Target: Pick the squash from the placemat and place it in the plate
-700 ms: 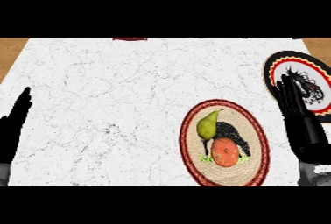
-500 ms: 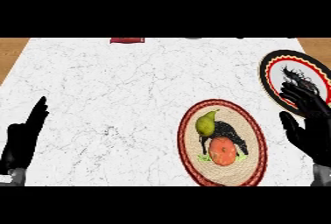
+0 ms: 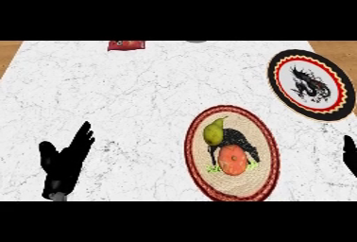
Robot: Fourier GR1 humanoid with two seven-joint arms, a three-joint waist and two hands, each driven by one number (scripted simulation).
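Squash point(image 3: 215, 133) rests on the placemat point(image 3: 245, 183), near-left of the plate point(image 3: 276, 80). The left hand point(image 3: 64, 163) is released and empty. The state of the right hand point(image 3: 350, 156) cannot be told.

- Our left hand point(image 3: 66, 163) shows all black, a flat matte tone, with no markings, screws or seams we can make out.
- Its fingers point(image 3: 82, 139) read as slim, tapering shapes, and the thumb point(image 3: 47, 152) is a shorter, blunter lobe off the side.
- Below the palm we catch a small patch of grey forearm point(image 3: 58, 196), paler than the hand and rounded.
- Our right hand point(image 3: 350, 153) is just a black sliver at the view's right edge, same flat black; too little shows to tell its shape.
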